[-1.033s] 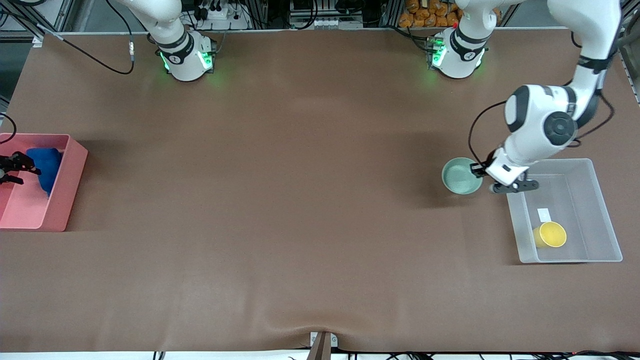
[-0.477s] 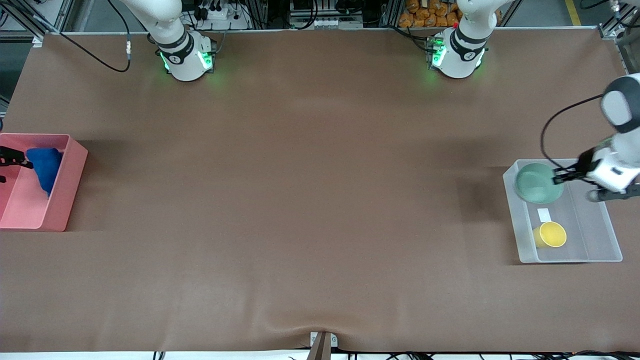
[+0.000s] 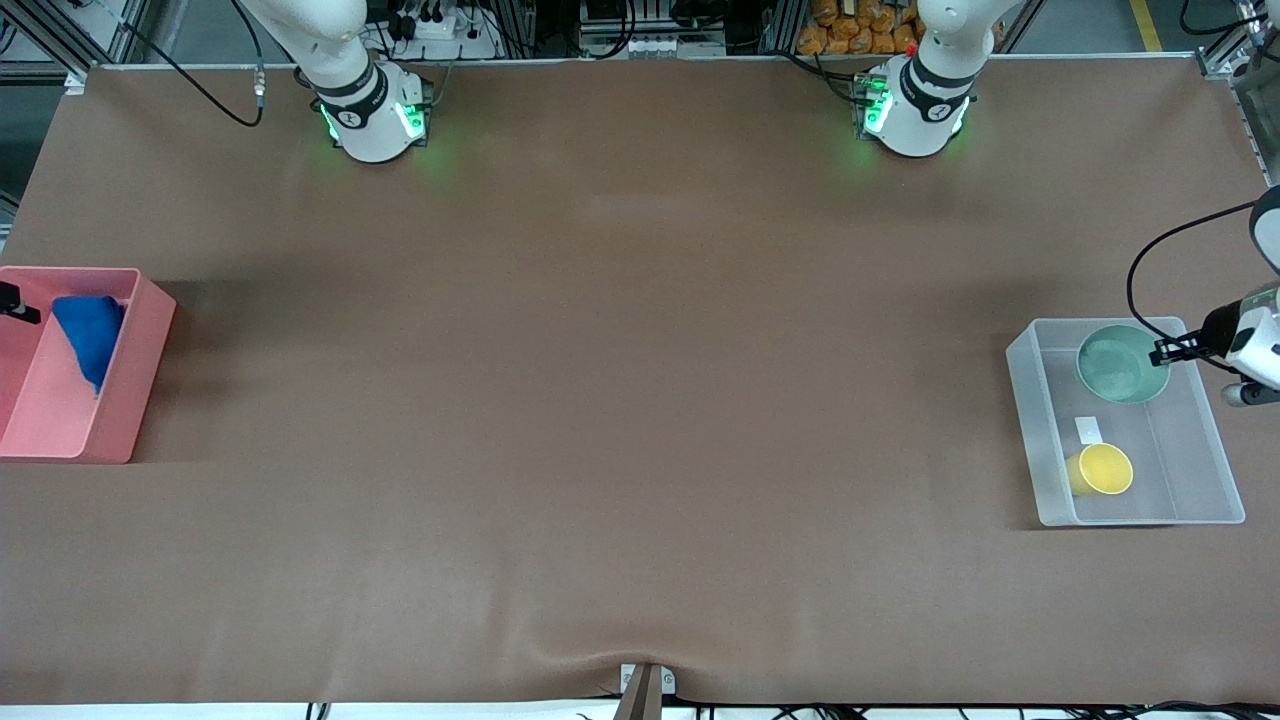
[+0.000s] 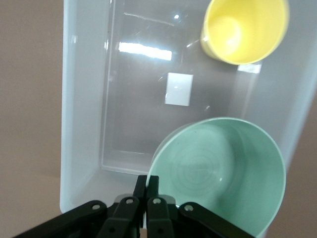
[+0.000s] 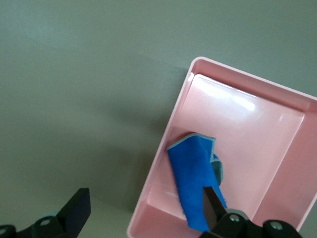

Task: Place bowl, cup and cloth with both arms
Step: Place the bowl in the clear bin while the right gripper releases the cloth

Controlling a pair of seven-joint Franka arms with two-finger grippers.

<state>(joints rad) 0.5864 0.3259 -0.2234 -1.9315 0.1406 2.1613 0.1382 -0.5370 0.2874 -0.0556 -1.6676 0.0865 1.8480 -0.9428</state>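
My left gripper (image 3: 1166, 351) is shut on the rim of the mint-green bowl (image 3: 1122, 364) and holds it over the clear bin (image 3: 1030, 420), over the end away from the front camera. In the left wrist view the fingertips (image 4: 153, 181) pinch the rim of the bowl (image 4: 223, 171). The yellow cup (image 3: 1101, 469) stands upright in the bin, nearer the camera; it also shows in the left wrist view (image 4: 245, 29). The blue cloth (image 3: 88, 335) lies crumpled in the pink bin (image 3: 140, 350). My right gripper (image 5: 146, 206) is open and empty above the cloth (image 5: 190, 183).
Both bins sit at opposite ends of the brown table: the pink bin (image 5: 257, 124) at the right arm's end, the clear bin (image 4: 79, 124) at the left arm's. A white label (image 4: 179, 89) lies on the clear bin's floor. The right gripper is nearly out of the front view.
My left gripper has carried the bowl from the table beside the clear bin to over the bin. My right gripper has drawn back from the cloth, which stays in the pink bin.
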